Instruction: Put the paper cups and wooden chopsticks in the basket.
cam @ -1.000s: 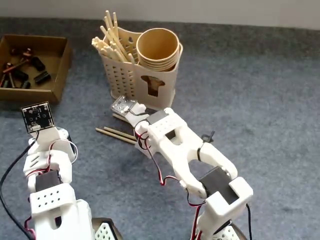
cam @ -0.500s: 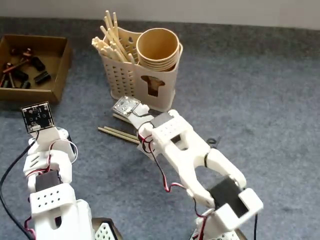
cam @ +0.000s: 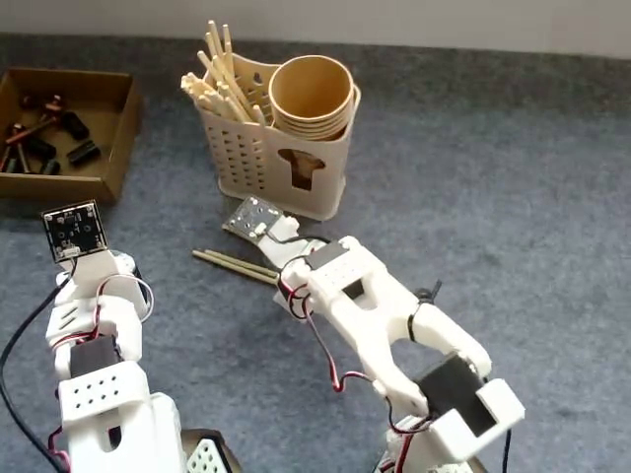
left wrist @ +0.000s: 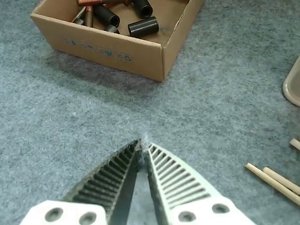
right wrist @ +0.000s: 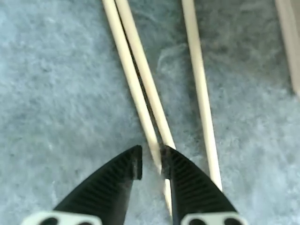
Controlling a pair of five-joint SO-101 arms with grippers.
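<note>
A white perforated basket (cam: 266, 163) stands at the back, holding stacked paper cups (cam: 311, 94) and a bundle of wooden chopsticks (cam: 222, 84). Two loose chopsticks (cam: 232, 263) lie side by side on the grey carpet in front of it. My right arm (cam: 380, 310) hangs over their near end. My right gripper (right wrist: 151, 161) is open by a narrow gap, low over the carpet, with one chopstick of the pair (right wrist: 136, 89) running between its black fingertips. A third chopstick (right wrist: 199, 93) lies beside the pair. My left gripper (left wrist: 142, 146) is shut and empty over bare carpet.
A cardboard box (cam: 64, 133) of dark small parts sits at the back left, and its wall (left wrist: 117, 47) lies just beyond the left gripper. The ends of the loose chopsticks (left wrist: 276, 180) and a corner of the basket (left wrist: 293, 86) lie off to one side.
The right arm has moved only a little, keeping its gripper low over the chopstick pair. The pair shifted slightly. The left arm stayed still.
</note>
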